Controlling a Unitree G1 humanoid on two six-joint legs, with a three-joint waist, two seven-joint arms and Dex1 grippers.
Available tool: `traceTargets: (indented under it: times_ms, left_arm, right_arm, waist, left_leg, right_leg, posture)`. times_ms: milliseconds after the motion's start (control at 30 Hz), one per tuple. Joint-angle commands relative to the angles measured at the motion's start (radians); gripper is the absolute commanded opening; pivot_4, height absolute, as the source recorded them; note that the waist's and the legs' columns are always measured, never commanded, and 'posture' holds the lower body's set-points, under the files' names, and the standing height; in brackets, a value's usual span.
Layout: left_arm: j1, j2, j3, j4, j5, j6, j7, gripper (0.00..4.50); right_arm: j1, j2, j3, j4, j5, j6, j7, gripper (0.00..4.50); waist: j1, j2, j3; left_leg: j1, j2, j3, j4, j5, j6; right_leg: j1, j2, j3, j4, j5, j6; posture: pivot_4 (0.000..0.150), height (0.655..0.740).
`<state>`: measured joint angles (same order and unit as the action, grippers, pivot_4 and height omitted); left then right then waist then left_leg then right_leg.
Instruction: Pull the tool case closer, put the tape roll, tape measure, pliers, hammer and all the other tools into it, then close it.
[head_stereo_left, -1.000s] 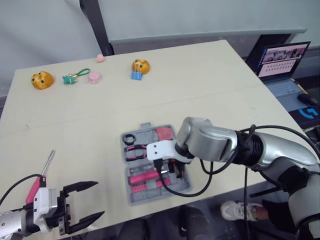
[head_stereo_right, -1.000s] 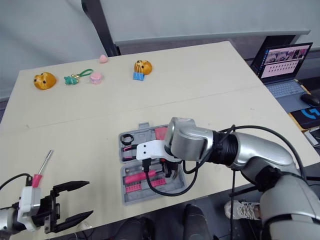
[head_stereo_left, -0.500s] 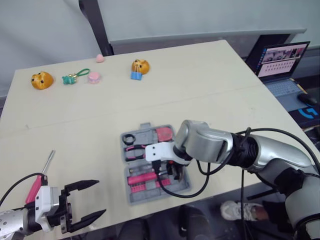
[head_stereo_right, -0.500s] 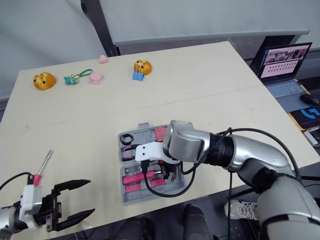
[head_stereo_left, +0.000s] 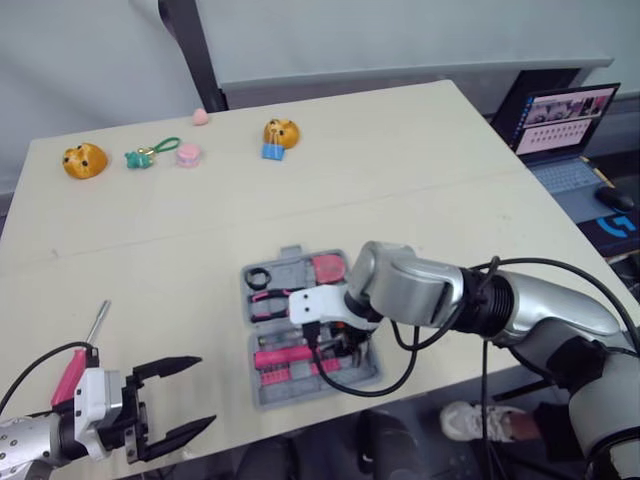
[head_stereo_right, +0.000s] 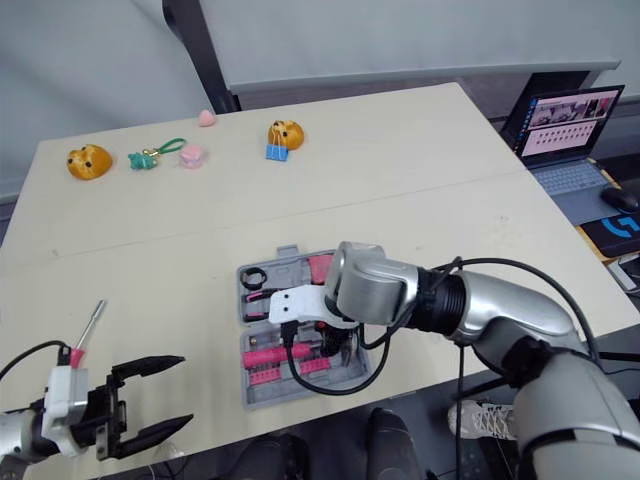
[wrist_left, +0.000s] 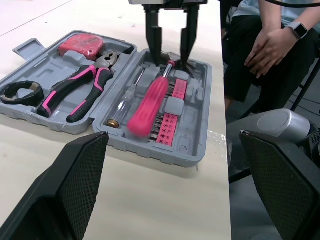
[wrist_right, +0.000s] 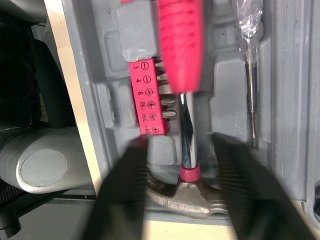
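Right pincer (wrist_left: 170, 59) lowered over hammer (wrist_left: 150, 102); left wrist view shows fingers (wrist_left: 152, 35) apart

light: bright, even, diffused | shadows: soft, faint ones cast on bench (head_stereo_left: 420, 190) | glare: noted on chrome shaft of hammer (wrist_right: 186, 135)

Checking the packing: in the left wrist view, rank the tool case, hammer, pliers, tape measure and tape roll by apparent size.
1. tool case, by far.
2. hammer and pliers: about equal length, so unranked.
3. tape measure and tape roll: they look alike; the tape measure sits farther from the camera, so unsure.
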<state>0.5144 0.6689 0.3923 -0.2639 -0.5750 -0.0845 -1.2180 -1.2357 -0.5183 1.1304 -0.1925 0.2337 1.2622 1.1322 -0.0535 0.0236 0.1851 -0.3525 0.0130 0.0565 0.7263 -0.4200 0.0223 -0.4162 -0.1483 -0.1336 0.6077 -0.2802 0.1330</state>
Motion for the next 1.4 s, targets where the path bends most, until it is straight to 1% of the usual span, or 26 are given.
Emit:
traceTargets:
  times_ms: [33, 167, 267, 400, 467, 500, 533, 567, 633, 667, 733, 867, 1000, 1233, 1400]
  left_arm:
    - [-0.001, -0.001, 0.000, -0.024, -0.004, 0.002, 0.004, 4.50]
    - [-0.017, 0.004, -0.002, -0.018, -0.009, 0.011, 0.008, 4.50]
    - [-0.031, 0.001, -0.006, -0.022, -0.007, 0.017, 0.014, 4.50]
    - [-0.034, -0.001, 0.000, -0.032, -0.012, 0.024, 0.023, 4.50]
    - [-0.031, -0.003, 0.004, -0.031, -0.013, 0.022, 0.026, 4.50]
    - [-0.030, -0.002, 0.006, -0.027, -0.010, 0.018, 0.025, 4.50]
    - [-0.029, -0.002, 0.007, -0.023, -0.010, 0.015, 0.024, 4.50]
    - [-0.031, -0.002, 0.009, -0.022, -0.013, 0.016, 0.024, 4.50]
    - [-0.032, 0.001, 0.013, -0.021, -0.018, 0.018, 0.021, 4.50]
    - [-0.034, 0.001, 0.014, -0.022, -0.020, 0.021, 0.023, 4.50]
    - [-0.037, 0.006, 0.016, -0.018, -0.021, 0.022, 0.019, 4.50]
    - [-0.042, 0.008, 0.009, -0.021, -0.020, 0.029, 0.019, 4.50]
    - [-0.052, 0.014, 0.009, -0.022, -0.020, 0.036, 0.017, 4.50]
    - [-0.058, 0.023, 0.018, -0.023, -0.023, 0.044, 0.015, 4.50]
    - [-0.049, 0.019, 0.020, -0.031, -0.022, 0.045, 0.017, 4.50]
  right_arm:
    - [-0.018, -0.022, -0.060, -0.041, 0.022, 0.008, 0.016, 3.63]
    - [-0.022, -0.039, -0.137, -0.068, 0.060, 0.034, 0.025, 3.63]
    - [0.020, -0.050, -0.204, -0.091, 0.089, 0.048, 0.007, 3.63]
    - [0.153, -0.051, -0.361, -0.119, 0.130, 0.023, -0.045, 3.63]
    - [0.260, -0.043, -0.460, -0.124, 0.145, -0.049, -0.080, 3.63]
    - [0.317, -0.037, -0.509, -0.126, 0.151, -0.099, -0.096, 3.15]
    - [0.367, -0.030, -0.549, -0.128, 0.159, -0.143, -0.105, 2.93]
    - [0.419, -0.023, -0.587, -0.135, 0.157, -0.209, -0.118, 2.48]
    - [0.497, -0.007, -0.639, -0.143, 0.155, -0.317, -0.133, 1.47]
    - [0.520, -0.009, -0.644, -0.142, 0.150, -0.334, -0.136, 0.93]
    - [0.551, -0.003, -0.652, -0.129, 0.149, -0.349, -0.141, 0.03]
    - [0.619, 0.002, -0.664, -0.118, 0.148, -0.422, -0.137, 0.03]
    - [0.672, -0.009, -0.627, -0.058, 0.096, -0.562, -0.103, 0.03]
    - [0.681, 0.023, -0.605, 0.035, 0.034, -0.663, -0.089, 0.03]
    - [0.696, 0.022, -0.587, 0.088, -0.017, -0.726, -0.067, 0.03]
  waist:
    - [0.000, 0.000, 0.000]
    - [0.002, 0.000, 0.000]
    - [0.001, 0.000, 0.000]
    - [0.005, -0.002, -0.001]
    - [0.008, -0.002, -0.001]
    - [0.011, -0.003, -0.002]
    - [0.014, -0.003, -0.002]
    - [0.017, -0.003, -0.002]
    - [0.023, -0.004, -0.002]
    - [0.023, -0.003, -0.002]
    - [0.023, -0.003, -0.002]
    - [0.025, -0.004, -0.002]
    - [0.026, -0.004, -0.002]
    - [0.025, -0.004, -0.002]
    - [0.025, -0.004, -0.002]
  left_leg:
    - [0.000, 0.000, 0.000, 0.000, 0.000, 0.000]
    - [0.000, 0.000, 0.000, 0.000, 0.000, 0.000]
    - [0.000, 0.000, 0.000, 0.000, 0.000, 0.000]
    - [0.000, 0.000, -0.001, 0.000, 0.000, 0.000]
    - [0.000, 0.000, -0.001, 0.000, 0.000, 0.000]
    - [0.000, 0.000, -0.001, 0.000, 0.000, 0.000]
    - [0.000, -0.001, -0.001, 0.000, 0.000, 0.000]
    - [0.000, -0.002, 0.000, 0.000, 0.000, 0.000]
    - [0.001, -0.001, 0.000, 0.000, 0.000, 0.000]
    - [0.001, -0.001, 0.001, 0.000, 0.000, 0.000]
    - [0.002, -0.001, 0.003, 0.001, 0.000, 0.000]
    - [0.002, -0.001, 0.002, 0.003, 0.000, 0.000]
    - [0.002, -0.001, 0.002, 0.003, 0.000, 0.000]
    - [0.002, -0.001, 0.002, 0.004, 0.000, 0.000]
    - [0.002, -0.001, 0.002, 0.004, 0.000, 0.000]
  right_leg:
    - [0.000, 0.000, 0.000, 0.000, 0.000, 0.000]
    - [0.000, 0.000, 0.000, 0.000, 0.000, 0.000]
    - [0.000, 0.000, 0.000, 0.000, 0.000, 0.000]
    - [0.000, 0.000, 0.000, 0.000, 0.000, 0.000]
    - [0.000, 0.000, 0.000, 0.000, 0.000, 0.000]
    - [0.000, 0.000, 0.000, 0.000, 0.000, 0.000]
    - [0.001, 0.000, -0.001, 0.000, 0.000, 0.000]
    - [0.001, 0.000, -0.001, 0.000, 0.000, 0.000]
    - [0.001, 0.001, -0.001, 0.000, 0.000, 0.000]
    - [0.001, 0.001, 0.000, 0.000, 0.000, 0.000]
    - [0.001, 0.001, 0.001, 0.001, 0.000, 0.000]
    - [0.002, 0.001, 0.001, 0.002, 0.000, 0.000]
    - [0.002, 0.001, 0.001, 0.002, 0.000, 0.000]
    - [0.002, 0.001, 0.001, 0.003, 0.000, -0.001]
    - [0.002, 0.001, 0.001, 0.002, 0.000, -0.001]
  posture:
    - [0.150, 0.7155]
    - [0.150, 0.7155]
    - [0.150, 0.7155]
    - [0.150, 0.7155]
    - [0.150, 0.7155]
    - [0.150, 0.7155]
    - [0.150, 0.7155]
    - [0.150, 0.7155]
    - [0.150, 0.7155]
    - [0.150, 0.7155]
    - [0.150, 0.7155]
    - [0.150, 0.7155]
    - [0.150, 0.7155]
    - [0.150, 0.7155]
    - [0.150, 0.7155]
